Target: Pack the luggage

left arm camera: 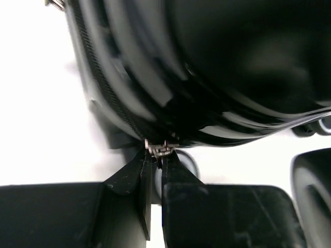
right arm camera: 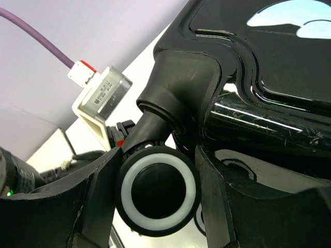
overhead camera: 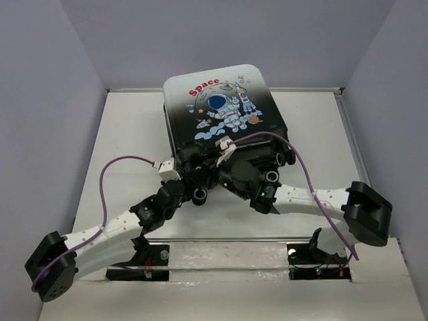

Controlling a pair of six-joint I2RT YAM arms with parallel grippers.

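Luggage (overhead camera: 224, 110) lies flat on the white counter (overhead camera: 134, 134), center-far, closed, astronaut + red "Space" side up, white at the far end fading to black at the near end. Wheel end points toward the arm bases. Both arms reach in and meet at that near black edge.

L claw (left arm camera: 156, 155): clenched. In the L wrist view both fingertips (left arm camera: 135, 175) pinch a small metal zipper pull (left arm camera: 155, 147) at the zip line on the shell's edge, almost no gap between the jaws. Zip teeth run up-left from the pull along the glossy black shell.

R claw (right arm camera: 158, 155): grasping a wheel (right arm camera: 158, 191). In the R wrist view the black wheel w/ white ring sits between the two fingers (right arm camera: 95, 196), which look pressed against it on both sides. Wheel's black stem goes up into the shell corner housing. Behind it: a white/metal cam module (right arm camera: 101, 98) w/ a purple cable (right arm camera: 36, 33), near the wheel stem but apart from the luggage.

Top view: the claws are packed close together at the luggage's near edge, so exact contact can't be read from there. More black wheels show along that edge.
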